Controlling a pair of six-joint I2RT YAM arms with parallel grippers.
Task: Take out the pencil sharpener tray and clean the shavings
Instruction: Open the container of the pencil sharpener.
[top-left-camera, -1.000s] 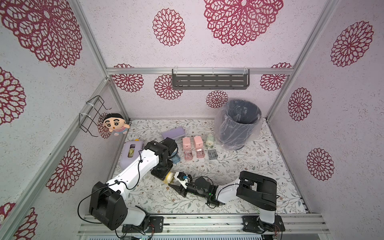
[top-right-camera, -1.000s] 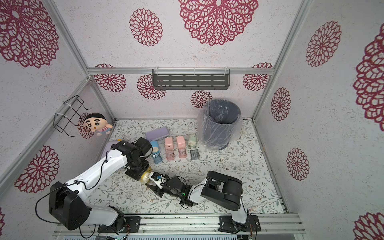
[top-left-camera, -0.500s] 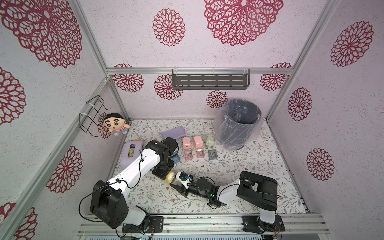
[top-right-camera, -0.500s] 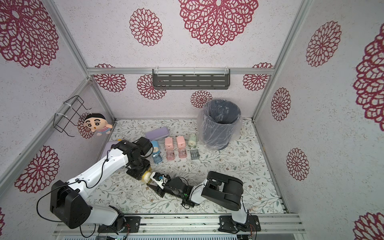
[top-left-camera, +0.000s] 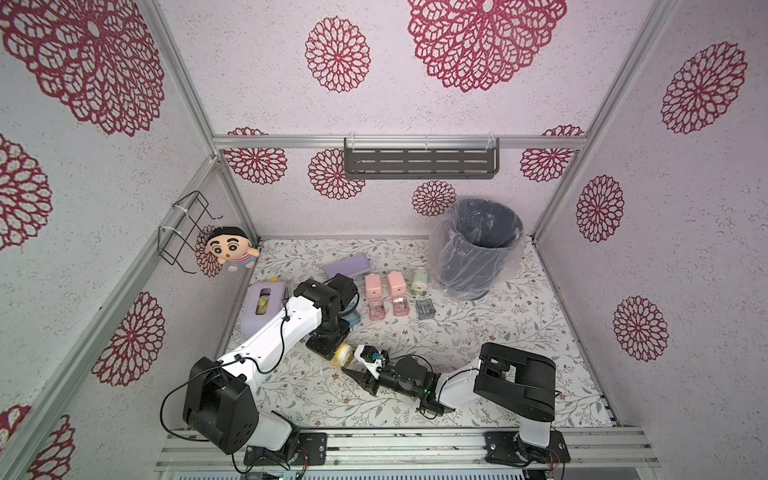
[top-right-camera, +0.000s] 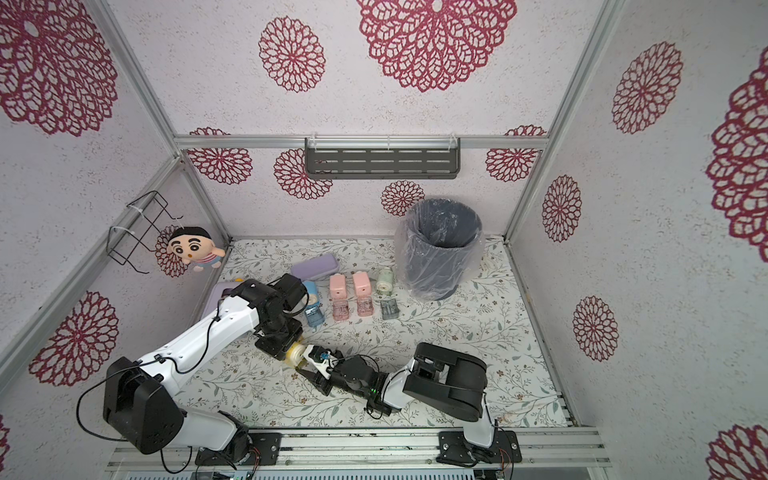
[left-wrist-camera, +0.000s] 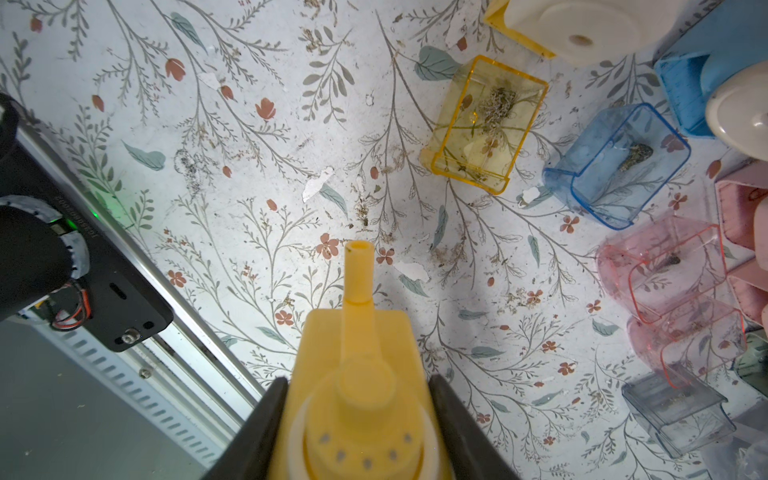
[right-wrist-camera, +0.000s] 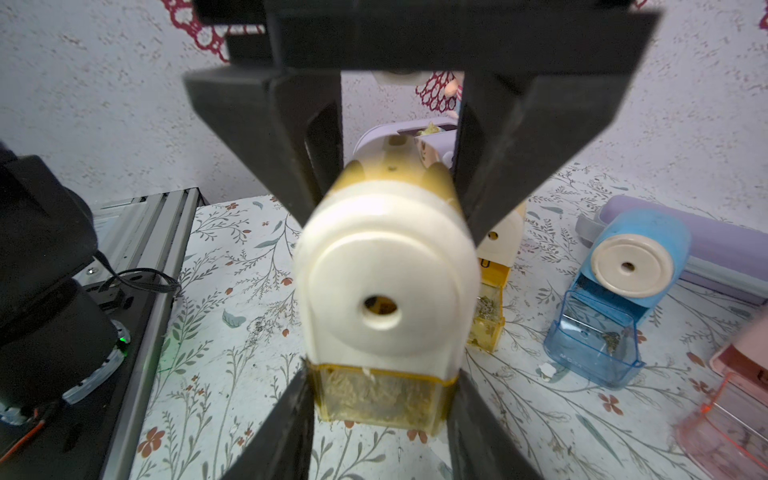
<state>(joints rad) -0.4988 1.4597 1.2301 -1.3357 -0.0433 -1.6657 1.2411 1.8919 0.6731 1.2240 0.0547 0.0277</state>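
Two grippers meet on one yellow sharpener (top-left-camera: 345, 357) (top-right-camera: 296, 354) in both top views, well apart from the plastic-lined bin (top-left-camera: 465, 266) (top-right-camera: 432, 270), on its rail side. The left gripper (top-left-camera: 334, 353) reaches down onto the body, and the right gripper (top-left-camera: 352, 370) comes in low over the floral mat (top-left-camera: 478, 332). The jaws are too small to read here.

In the left wrist view the left gripper (left-wrist-camera: 359, 415) is clamped on the yellow sharpener (left-wrist-camera: 357, 336), a black finger pressed to each flank. The yellow crank (left-wrist-camera: 358, 270) juts out over the mat. A loose yellow tray (left-wrist-camera: 465, 166) holding a grey-tan clump lies on the mat. A blue tray (left-wrist-camera: 590, 195), pink trays (left-wrist-camera: 615, 262) and a grey tray (left-wrist-camera: 665, 399) continue the row toward the bin.

In the right wrist view the sharpener shows a rounded cream face with a round pencil hole, yellow behind. Its tray (right-wrist-camera: 436, 395), clear amber, sits seated under that face, not pulled out. Fine tan shavings (right-wrist-camera: 370, 392) pack it behind the wall. The right gripper (right-wrist-camera: 382, 376) clasps the tray, one finger against each side wall, while the left gripper's fingers pinch the body over it
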